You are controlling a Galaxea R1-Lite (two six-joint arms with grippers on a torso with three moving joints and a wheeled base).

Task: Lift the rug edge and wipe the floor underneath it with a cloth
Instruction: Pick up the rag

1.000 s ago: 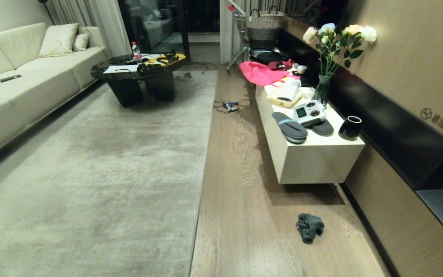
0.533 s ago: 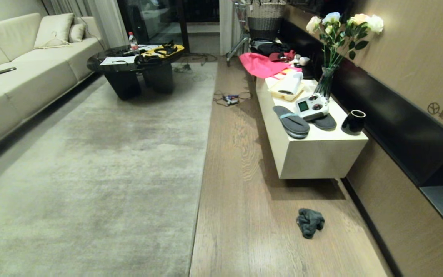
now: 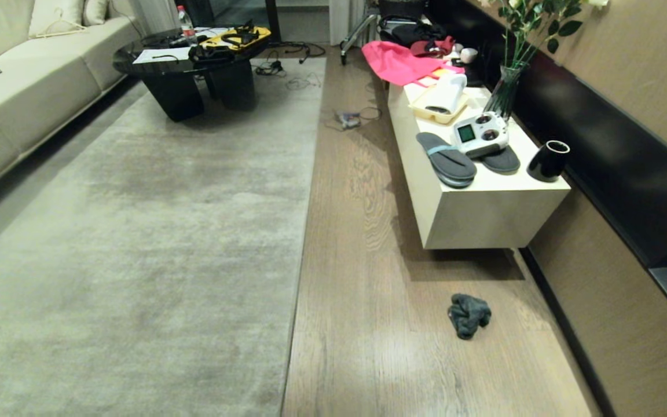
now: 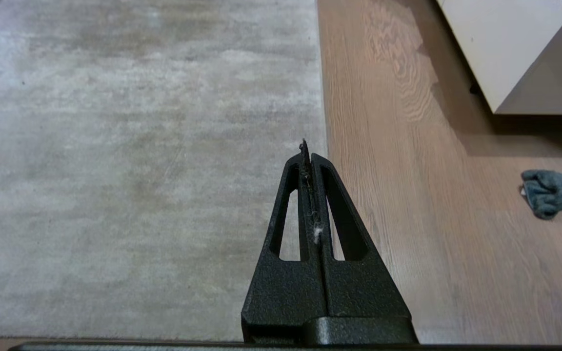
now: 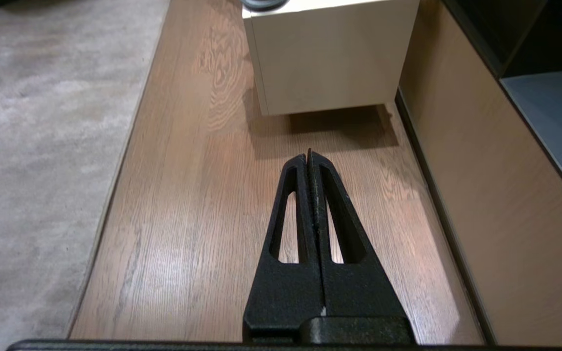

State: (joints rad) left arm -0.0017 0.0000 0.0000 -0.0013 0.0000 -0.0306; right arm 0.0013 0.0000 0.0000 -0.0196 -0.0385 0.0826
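The rug edge (image 3: 301, 243) runs straight away from me, between the pale grey-beige rug and the wooden floor (image 3: 368, 324). The cloth (image 3: 468, 314), a small crumpled dark grey-teal rag, lies on the planks near the low cabinet's near end, well right of the rug. Neither gripper shows in the head view. My left gripper (image 4: 306, 148) hangs shut and empty over the rug just beside the rug edge (image 4: 322, 97), with the cloth (image 4: 549, 191) far off to its side. My right gripper (image 5: 308, 156) is shut and empty above bare floor (image 5: 203, 204).
A white low cabinet (image 3: 484, 214) along the right wall carries dark slippers (image 3: 446, 159), a controller (image 3: 480, 134), a black cup (image 3: 549, 161) and pink fabric (image 3: 397, 61). Cables (image 3: 348, 119) lie on the floor further on. A black coffee table (image 3: 194, 69) and sofa (image 3: 15, 98) stand far left.
The whole head view has tilted downward, so everything has slid up the picture. Nothing in the room itself has moved.
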